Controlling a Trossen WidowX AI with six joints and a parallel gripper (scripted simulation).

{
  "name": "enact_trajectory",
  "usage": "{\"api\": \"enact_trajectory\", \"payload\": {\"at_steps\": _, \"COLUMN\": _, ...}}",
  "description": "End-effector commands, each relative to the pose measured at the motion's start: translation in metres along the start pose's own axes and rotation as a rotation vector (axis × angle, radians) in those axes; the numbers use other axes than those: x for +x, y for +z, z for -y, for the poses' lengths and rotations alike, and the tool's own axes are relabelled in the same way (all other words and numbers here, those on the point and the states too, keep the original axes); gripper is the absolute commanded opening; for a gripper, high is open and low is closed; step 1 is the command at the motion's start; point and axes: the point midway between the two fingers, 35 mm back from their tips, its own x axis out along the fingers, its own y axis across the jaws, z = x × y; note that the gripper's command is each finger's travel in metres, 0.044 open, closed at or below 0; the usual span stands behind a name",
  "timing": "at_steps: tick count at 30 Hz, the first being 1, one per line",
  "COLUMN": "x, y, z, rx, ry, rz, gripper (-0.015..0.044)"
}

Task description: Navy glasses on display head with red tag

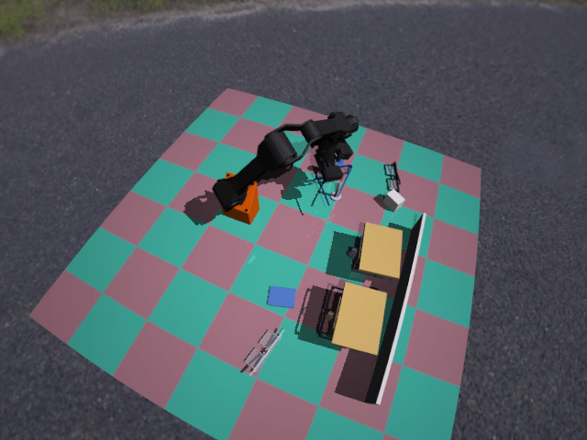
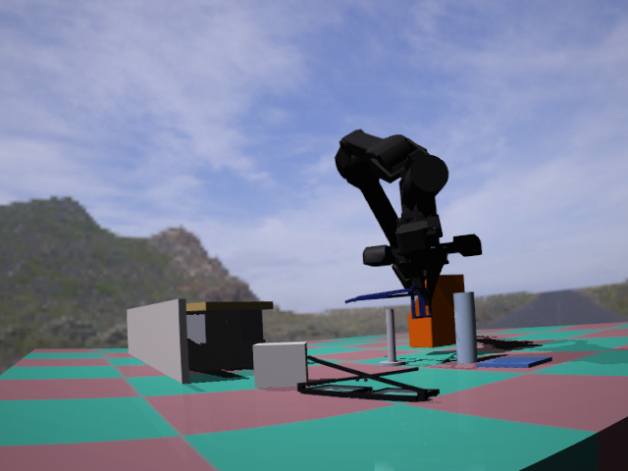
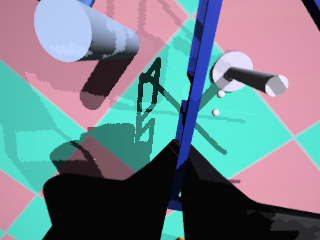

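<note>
- The gripper (image 3: pixel 178 165) pinches the navy glasses (image 2: pixel 385 293) by a thin frame bar, which runs lengthwise out from between the jaws.
- Glasses hang aloft over a thin post (image 2: pixel 390 335).
- No head or red tag is visible; the 2 boxed stands (image 1: pixel 379 249) lie well apart.

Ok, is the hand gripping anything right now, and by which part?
Yes: the hand is shut on the navy glasses, pinching a thin blue bar of the frame; which bar it is cannot be told.
</note>
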Motion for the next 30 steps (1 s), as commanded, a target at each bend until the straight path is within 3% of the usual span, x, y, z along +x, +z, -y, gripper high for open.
{"api": "enact_trajectory", "payload": {"at_steps": 1, "x": 0.026, "y": -0.004, "z": 0.002, "rx": -0.007, "ry": -0.009, "rz": -0.011, "gripper": 0.0}}
{"api": "enact_trajectory", "payload": {"at_steps": 30, "x": 0.027, "y": -0.017, "z": -0.01, "rx": -0.007, "ry": -0.008, "rz": -0.011, "gripper": 0.0}}
